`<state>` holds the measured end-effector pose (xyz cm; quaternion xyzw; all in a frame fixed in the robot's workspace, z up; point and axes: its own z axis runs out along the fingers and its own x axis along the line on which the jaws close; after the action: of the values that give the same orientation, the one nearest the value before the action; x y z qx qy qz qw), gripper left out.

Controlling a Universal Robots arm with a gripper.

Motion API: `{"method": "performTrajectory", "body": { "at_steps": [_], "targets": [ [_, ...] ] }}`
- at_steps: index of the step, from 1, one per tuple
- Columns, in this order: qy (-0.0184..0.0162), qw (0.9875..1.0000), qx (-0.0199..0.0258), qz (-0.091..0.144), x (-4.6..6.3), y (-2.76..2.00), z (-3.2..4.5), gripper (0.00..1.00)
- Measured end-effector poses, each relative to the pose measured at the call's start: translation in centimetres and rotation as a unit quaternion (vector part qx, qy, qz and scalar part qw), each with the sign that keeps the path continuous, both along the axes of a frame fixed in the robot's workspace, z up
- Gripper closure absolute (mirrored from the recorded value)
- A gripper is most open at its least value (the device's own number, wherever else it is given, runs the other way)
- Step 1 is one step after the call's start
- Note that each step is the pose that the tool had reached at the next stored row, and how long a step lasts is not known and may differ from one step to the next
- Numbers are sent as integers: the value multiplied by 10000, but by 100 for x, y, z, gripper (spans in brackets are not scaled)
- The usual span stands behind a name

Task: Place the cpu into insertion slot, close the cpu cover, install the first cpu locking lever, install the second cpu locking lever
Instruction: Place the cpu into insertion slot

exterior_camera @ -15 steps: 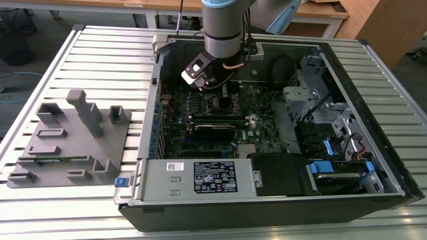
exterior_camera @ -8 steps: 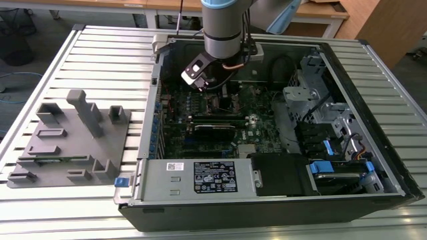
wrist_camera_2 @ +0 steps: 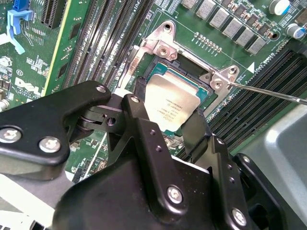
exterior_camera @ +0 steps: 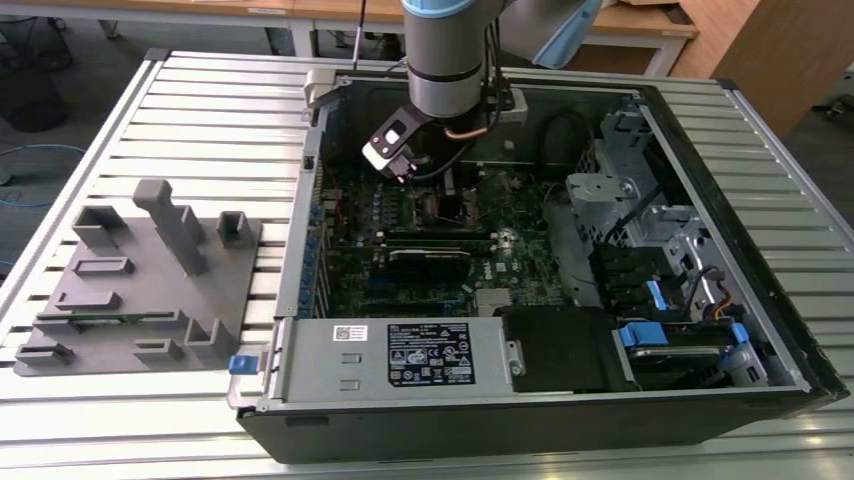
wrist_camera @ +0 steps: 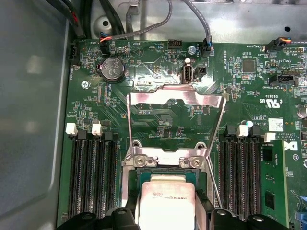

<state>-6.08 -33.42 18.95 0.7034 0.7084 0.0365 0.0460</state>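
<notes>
Holding the cpu [wrist_camera_2: 172, 98] by its edges, the gripper [wrist_camera_2: 167, 109] is narrowed onto it right at the insertion slot [wrist_camera: 165, 171]; can't tell if the chip is fully seated. Behind the slot the cpu cover [wrist_camera: 175, 103] is flipped open. One locking lever [wrist_camera_2: 268, 92] sticks out free, unlatched. Judgement: step 1 approx. done, not released; cover + both levers outstanding.

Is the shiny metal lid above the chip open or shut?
Open. In the first wrist view the lid stands tipped back, away from the chip, whose grey top shows uncovered.
</notes>
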Motion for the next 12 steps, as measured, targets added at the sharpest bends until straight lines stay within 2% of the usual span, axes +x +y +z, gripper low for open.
{"method": "performTrajectory", "body": {
  "at_steps": [12],
  "targets": [
    [1,10000,-1,0,0,-1,-1,46]
  ]
}}
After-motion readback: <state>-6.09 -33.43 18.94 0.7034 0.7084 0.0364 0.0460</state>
